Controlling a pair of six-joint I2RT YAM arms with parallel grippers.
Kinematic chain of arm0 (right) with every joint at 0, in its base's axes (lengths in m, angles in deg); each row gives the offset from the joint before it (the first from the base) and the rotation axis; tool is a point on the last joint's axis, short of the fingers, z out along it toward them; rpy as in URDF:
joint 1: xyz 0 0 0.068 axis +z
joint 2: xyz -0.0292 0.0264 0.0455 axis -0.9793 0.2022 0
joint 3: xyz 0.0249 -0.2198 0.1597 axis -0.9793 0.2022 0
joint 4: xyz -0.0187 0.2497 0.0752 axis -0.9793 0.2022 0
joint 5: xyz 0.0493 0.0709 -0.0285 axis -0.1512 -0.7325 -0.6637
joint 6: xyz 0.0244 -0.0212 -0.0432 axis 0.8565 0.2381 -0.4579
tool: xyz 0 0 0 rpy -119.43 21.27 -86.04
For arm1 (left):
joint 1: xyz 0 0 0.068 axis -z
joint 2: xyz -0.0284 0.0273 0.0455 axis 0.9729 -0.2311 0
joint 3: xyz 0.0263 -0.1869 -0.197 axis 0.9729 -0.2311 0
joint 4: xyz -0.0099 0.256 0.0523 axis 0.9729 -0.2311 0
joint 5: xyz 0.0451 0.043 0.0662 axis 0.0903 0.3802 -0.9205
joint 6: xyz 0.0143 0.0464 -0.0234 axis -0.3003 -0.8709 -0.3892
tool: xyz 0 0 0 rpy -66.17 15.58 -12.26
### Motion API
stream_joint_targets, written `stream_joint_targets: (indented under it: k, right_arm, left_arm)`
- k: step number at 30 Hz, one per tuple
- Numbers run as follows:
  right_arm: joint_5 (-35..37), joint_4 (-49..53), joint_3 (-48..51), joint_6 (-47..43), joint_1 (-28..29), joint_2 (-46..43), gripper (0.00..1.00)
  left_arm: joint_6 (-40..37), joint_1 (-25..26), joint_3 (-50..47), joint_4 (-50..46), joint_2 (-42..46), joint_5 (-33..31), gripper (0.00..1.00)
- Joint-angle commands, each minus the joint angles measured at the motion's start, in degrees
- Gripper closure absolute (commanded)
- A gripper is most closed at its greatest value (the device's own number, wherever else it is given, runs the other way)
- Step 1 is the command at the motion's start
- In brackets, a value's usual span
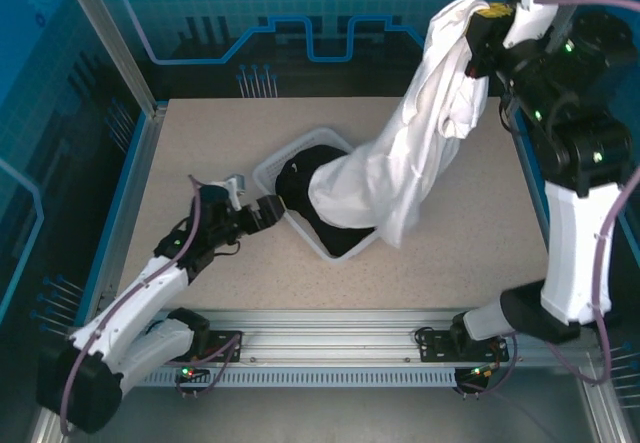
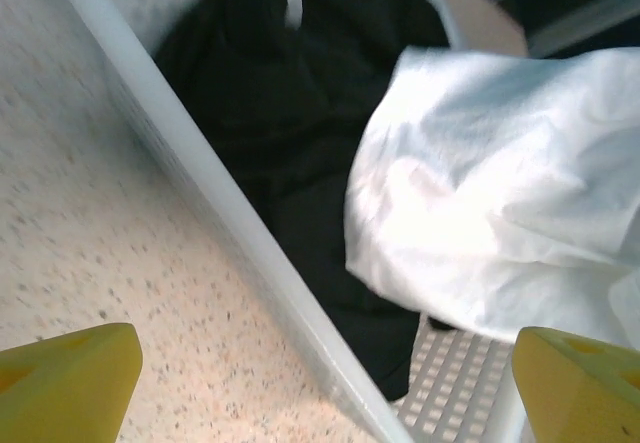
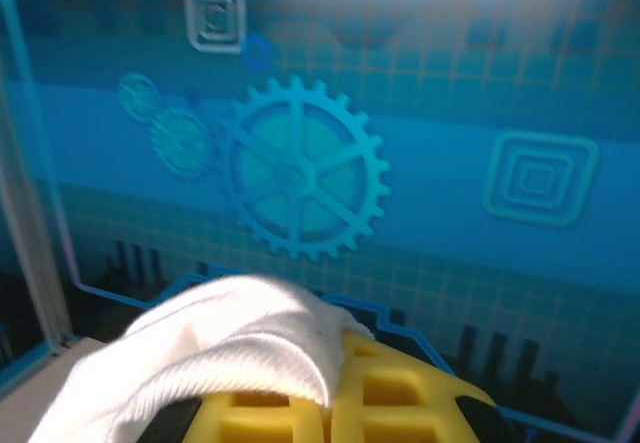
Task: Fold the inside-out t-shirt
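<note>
The white inside-out t-shirt (image 1: 410, 163) hangs from high at the back right down into the white basket (image 1: 268, 171). My right gripper (image 1: 484, 15) is shut on the shirt's upper edge and holds it up. In the right wrist view a ribbed white fold of the t-shirt (image 3: 215, 348) is clamped between the yellow fingers (image 3: 400, 393). My left gripper (image 1: 268, 208) stands open at the basket's left rim, touching no cloth. In the left wrist view its yellow fingertips (image 2: 65, 378) straddle the basket rim (image 2: 240, 238), with the t-shirt's lower end (image 2: 500, 223) above the black garment (image 2: 290, 103).
A black garment (image 1: 310, 163) lies in the basket in the middle of the speckled table (image 1: 200, 133). Metal frame posts (image 1: 110, 33) and blue panels ring the table. A rail (image 1: 330, 328) runs along the near edge between the arm bases.
</note>
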Motion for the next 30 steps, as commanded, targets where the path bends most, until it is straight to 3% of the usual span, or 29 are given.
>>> stream_joint_targets:
  k: [1,5,10,12,18,21,26,28,30]
  right_arm:
    - [1.0,4.6,-12.2,0.5,-1.9,6.4,1.00]
    - [5.1,6.9,-22.7,-1.6,-4.2,12.9,1.00]
    - [9.7,3.7,-16.5,-2.4,-9.9,10.2,1.00]
    - [10.8,2.7,-14.2,-3.5,-11.0,8.8,1.00]
    - [12.3,2.9,-14.8,-5.9,-12.4,7.8,1.00]
    - [12.4,3.2,-14.7,-7.0,-13.2,7.1,1.00]
    - [12.4,5.2,-13.6,-8.9,-13.7,6.4,1.00]
    - [13.3,6.1,-12.9,-9.8,-13.9,6.2,1.00]
    - [11.9,7.4,-10.9,-9.8,-13.9,5.8,1.00]
  left_arm:
    - [1.3,4.6,2.6,3.1,-5.6,-5.1,0.05]
    - [1.5,8.3,5.1,5.9,-15.2,-7.8,0.14]
    - [0.0,8.8,11.7,5.7,-29.3,-7.2,0.45]
    - [-2.6,8.5,14.1,2.0,-30.9,-11.0,0.52]
    - [-10.8,-1.8,17.0,-3.4,-26.6,-17.2,0.73]
    - [-15.3,-8.9,18.6,-4.1,-27.2,-20.2,0.74]
    - [-23.2,-18.5,26.5,-7.6,-32.7,-30.7,0.63]
    - [-24.6,-19.9,29.7,-9.8,-33.2,-32.4,0.57]
    - [-23.9,-18.2,31.0,-12.1,-30.6,-31.8,0.50]
